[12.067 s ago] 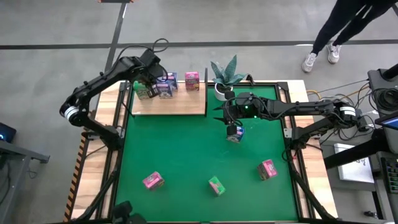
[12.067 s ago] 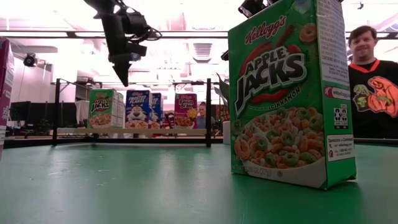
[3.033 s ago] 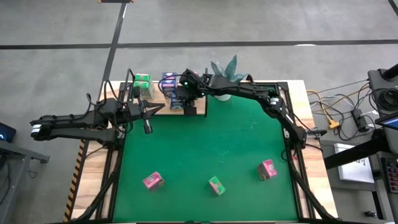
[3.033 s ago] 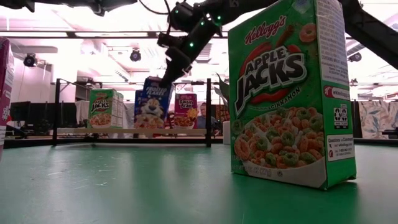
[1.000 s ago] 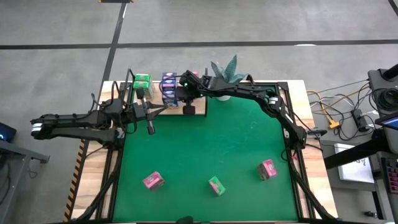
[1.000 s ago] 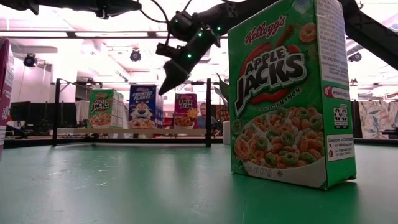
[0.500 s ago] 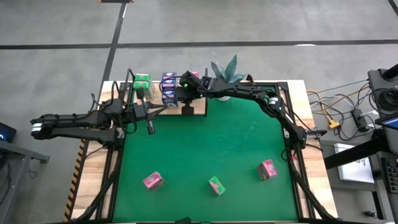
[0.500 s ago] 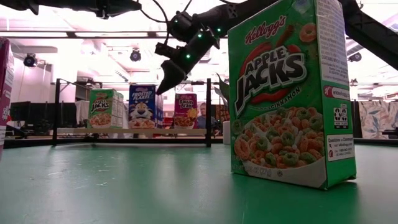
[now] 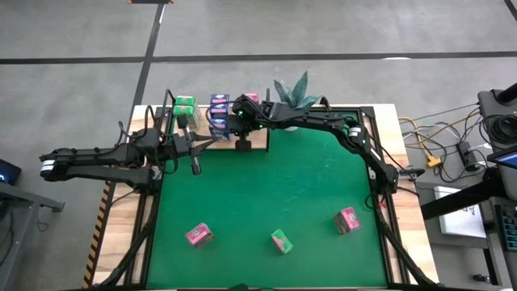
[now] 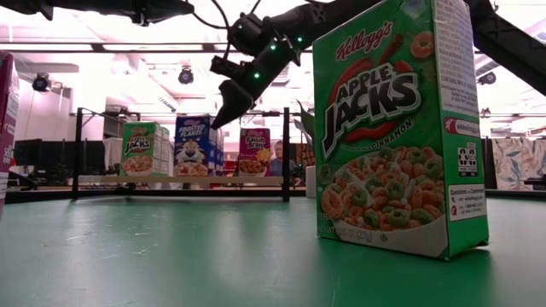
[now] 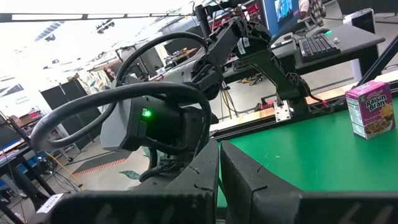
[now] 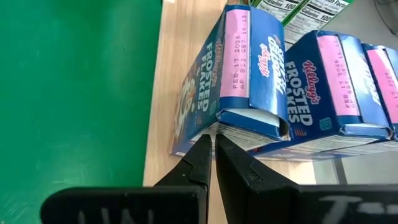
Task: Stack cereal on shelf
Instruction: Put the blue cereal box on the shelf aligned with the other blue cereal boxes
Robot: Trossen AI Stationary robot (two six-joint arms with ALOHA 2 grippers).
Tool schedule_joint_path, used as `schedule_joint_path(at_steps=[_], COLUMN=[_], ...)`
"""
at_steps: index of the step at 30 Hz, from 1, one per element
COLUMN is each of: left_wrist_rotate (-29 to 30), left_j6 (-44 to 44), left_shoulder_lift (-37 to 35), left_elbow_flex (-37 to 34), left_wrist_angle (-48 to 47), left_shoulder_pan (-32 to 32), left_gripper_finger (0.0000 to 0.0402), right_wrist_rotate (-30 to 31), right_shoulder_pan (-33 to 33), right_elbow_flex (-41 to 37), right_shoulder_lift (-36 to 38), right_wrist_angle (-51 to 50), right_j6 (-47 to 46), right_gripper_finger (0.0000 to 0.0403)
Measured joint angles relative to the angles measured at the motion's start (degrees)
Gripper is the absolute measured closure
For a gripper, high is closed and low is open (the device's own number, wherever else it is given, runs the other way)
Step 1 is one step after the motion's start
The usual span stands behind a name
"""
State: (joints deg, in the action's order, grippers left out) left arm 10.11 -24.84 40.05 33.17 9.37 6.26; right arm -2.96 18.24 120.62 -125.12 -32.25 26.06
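While the shelf already carries green, blue and pink cereal boxes, 3 boxes wait on the green surface, with right end effector closed empty at the shelf, left end effector closed.

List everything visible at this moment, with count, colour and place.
shelf: one, light wood with black posts, table's far-left corner
blue boxes: three, on the shelf, middle
green boxes: three, two on the shelf's left end, one on the table's near side
pink boxes: three, one on the shelf's right end, two on the table's near side
plant: one, green, right of the shelf
table: one, green
left gripper: shut, in front of the shelf
right gripper: shut, over the shelf by the blue boxes
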Motion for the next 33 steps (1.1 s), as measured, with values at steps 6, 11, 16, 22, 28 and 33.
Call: schedule_joint_path(at_steps=[6, 11, 16, 22, 28, 33], left_wrist_rotate=[0.0, 0.0, 0.0, 0.0, 0.0, 0.0], left_j6=[0.0, 0.0, 0.0, 0.0, 0.0, 0.0], left_shoulder_lift=[0.0, 0.0, 0.0, 0.0, 0.0, 0.0], left_elbow_flex=[0.0, 0.0, 0.0, 0.0, 0.0, 0.0], left_wrist_angle=[0.0, 0.0, 0.0, 0.0, -0.1, -0.1], left_shoulder_pan=[0.0, 0.0, 0.0, 0.0, 0.0, 0.0], left_gripper_finger=[0.0402, 0.0402, 0.0402, 0.0402, 0.0402, 0.0402], right_wrist_rotate=[1.6, 1.5, 1.5, 1.5, 1.5, 1.6], right_shoulder_pan=[0.0, 0.0, 0.0, 0.0, 0.0, 0.0], right_elbow_flex=[0.0, -0.1, -0.4, -0.9, -1.1, -1.1], right_shoulder_lift=[0.0, 0.0, 0.0, 0.0, 0.0, 0.0], right_wrist_angle=[1.7, 1.7, 1.3, 3.8, 4.6, 4.1], right_j6=[0.5, 0.5, 0.4, 0.4, 0.5, 0.6], right_gripper_finger=[0.0390, 0.0390, 0.0390, 0.0390, 0.0390, 0.0390])
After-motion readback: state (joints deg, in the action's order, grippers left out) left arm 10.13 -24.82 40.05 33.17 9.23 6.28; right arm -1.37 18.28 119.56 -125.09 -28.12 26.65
